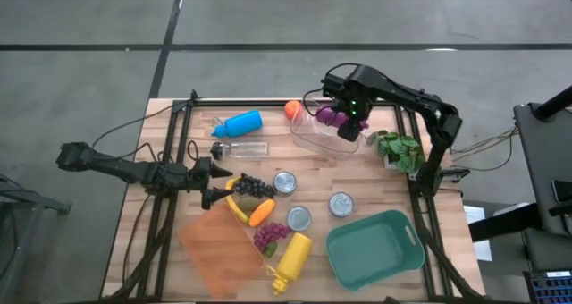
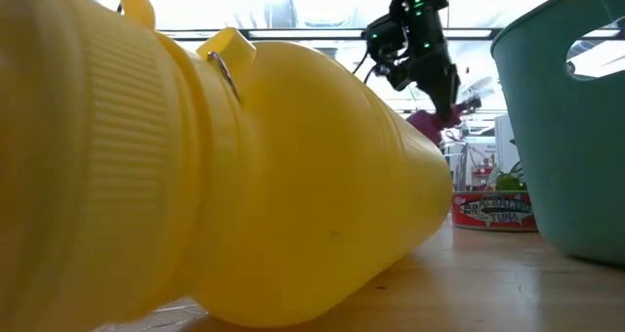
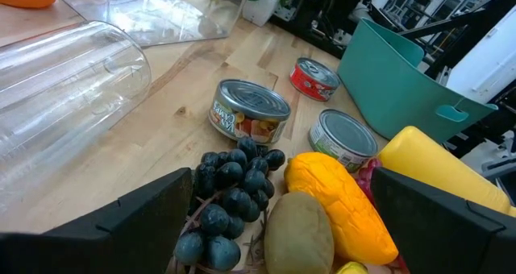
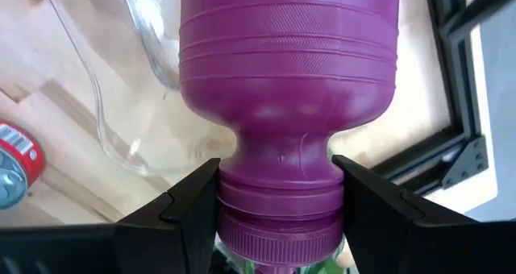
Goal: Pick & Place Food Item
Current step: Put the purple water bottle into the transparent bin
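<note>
Gripping a purple bottle (image 4: 289,121) by its neck, the right gripper (image 1: 351,116) is held above the clear plastic tray (image 1: 323,136) at the table's (image 1: 375,183) far side, fingers (image 4: 181,205) pinched on it. The left gripper (image 1: 213,181) is parked low beside the dark grapes (image 3: 234,189), fingers (image 3: 141,217) spread wide, nothing held.

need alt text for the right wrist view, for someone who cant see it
A purple plastic bottle fills the frame, clamped at its neck between the right gripper's dark jaws. Below it lie a clear plastic container on the wooden table and the edge of a red can.
</note>
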Controlling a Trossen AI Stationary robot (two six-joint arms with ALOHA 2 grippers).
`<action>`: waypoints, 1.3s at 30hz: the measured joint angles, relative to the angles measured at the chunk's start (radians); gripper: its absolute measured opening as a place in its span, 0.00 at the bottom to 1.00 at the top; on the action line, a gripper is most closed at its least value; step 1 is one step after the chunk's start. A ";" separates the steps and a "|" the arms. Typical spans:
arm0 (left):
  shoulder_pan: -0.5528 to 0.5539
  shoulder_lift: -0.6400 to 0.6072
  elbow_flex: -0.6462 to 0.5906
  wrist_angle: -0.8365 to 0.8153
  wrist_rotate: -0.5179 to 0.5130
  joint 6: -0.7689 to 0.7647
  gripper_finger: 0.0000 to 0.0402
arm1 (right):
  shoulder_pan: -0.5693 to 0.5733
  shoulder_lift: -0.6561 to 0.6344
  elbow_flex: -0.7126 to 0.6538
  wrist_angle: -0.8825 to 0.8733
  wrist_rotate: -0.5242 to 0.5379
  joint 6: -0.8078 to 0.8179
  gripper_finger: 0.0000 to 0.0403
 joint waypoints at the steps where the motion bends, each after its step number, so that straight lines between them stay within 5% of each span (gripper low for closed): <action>1: 0.000 0.000 0.000 0.000 0.000 0.000 0.96 | 0.000 0.015 0.019 0.000 0.000 -0.007 0.50; 15: 0.000 0.000 0.000 0.000 0.000 0.000 0.96 | 0.000 0.184 0.201 0.000 -0.019 -0.056 0.50; 39: 0.000 0.000 0.000 0.000 0.000 0.000 0.96 | 0.022 0.206 0.210 0.061 -0.049 -0.049 0.50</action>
